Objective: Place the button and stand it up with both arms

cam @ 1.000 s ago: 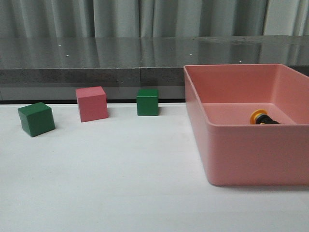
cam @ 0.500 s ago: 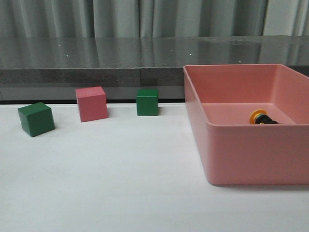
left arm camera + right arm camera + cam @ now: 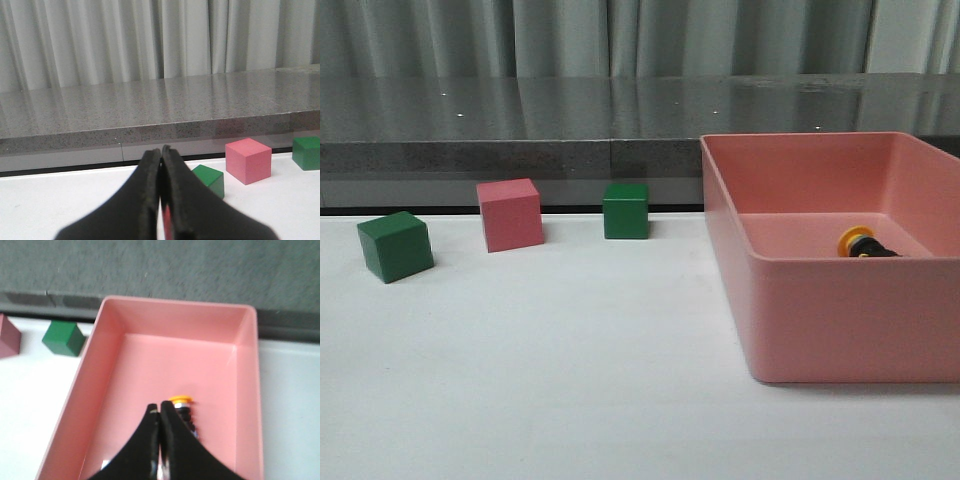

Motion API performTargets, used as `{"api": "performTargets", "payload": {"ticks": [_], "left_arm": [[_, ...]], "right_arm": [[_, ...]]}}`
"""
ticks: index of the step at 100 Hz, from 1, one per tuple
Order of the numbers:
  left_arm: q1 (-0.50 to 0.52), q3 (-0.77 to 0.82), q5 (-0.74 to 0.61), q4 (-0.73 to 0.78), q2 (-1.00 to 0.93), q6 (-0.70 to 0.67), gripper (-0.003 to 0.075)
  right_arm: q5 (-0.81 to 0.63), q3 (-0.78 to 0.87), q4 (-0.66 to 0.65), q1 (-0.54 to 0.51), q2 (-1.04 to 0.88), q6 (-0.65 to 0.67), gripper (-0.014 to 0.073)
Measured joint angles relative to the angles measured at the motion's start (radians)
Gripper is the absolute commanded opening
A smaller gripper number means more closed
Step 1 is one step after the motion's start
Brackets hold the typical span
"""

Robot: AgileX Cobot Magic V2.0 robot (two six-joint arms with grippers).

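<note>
Inside a smooth pink plastic bin [image 3: 820,320] at the right of the white counter [image 3: 570,380], the button [image 3: 865,244] lies on its side, yellow cap toward the bin's middle, black body pointing right. From the front only the cap and part of the body clear the bin's near wall; the right wrist view looks down on the bin's floor and shows the button near the right wall, apart from it. The right gripper [image 3: 160,412] hangs above the bin, dark tapered jaws pressed together on nothing. The left gripper [image 3: 161,155], jaws likewise closed and empty, hovers over the counter's left side. Three matte cubes sit along the far edge, well apart: green cube [image 3: 395,246], pink cube [image 3: 510,214], second green cube [image 3: 625,210]. Broad bare counter spreads before them. Behind runs a speckled grey stone ledge [image 3: 520,125] below pleated curtains [image 3: 570,35].
</note>
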Motion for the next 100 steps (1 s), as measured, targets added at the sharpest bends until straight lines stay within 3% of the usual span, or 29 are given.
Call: {"api": "performTargets", "payload": {"ticks": [7,24,27,36,100], "left_arm": [[0.000,0.000,0.000,0.000,0.000,0.000,-0.0020],[0.000,0.000,0.000,0.000,0.000,0.000,-0.0020],[0.000,0.000,0.000,0.000,0.000,0.000,-0.0020],[0.000,0.000,0.000,0.000,0.000,0.000,-0.0020],[0.000,0.000,0.000,0.000,0.000,0.000,-0.0020]], "right_arm": [[0.065,-0.065,0.002,0.011,0.093,-0.009,0.0171],[0.130,-0.181,0.005,0.015,0.256,-0.015,0.0631],[0.130,-0.192,0.005,0.015,0.273,-0.020,0.0666],[0.130,-0.214,0.005,0.015,0.311,-0.028,0.0630],[0.173,-0.223,-0.072,0.024,0.539,-0.057,0.0631]]}}
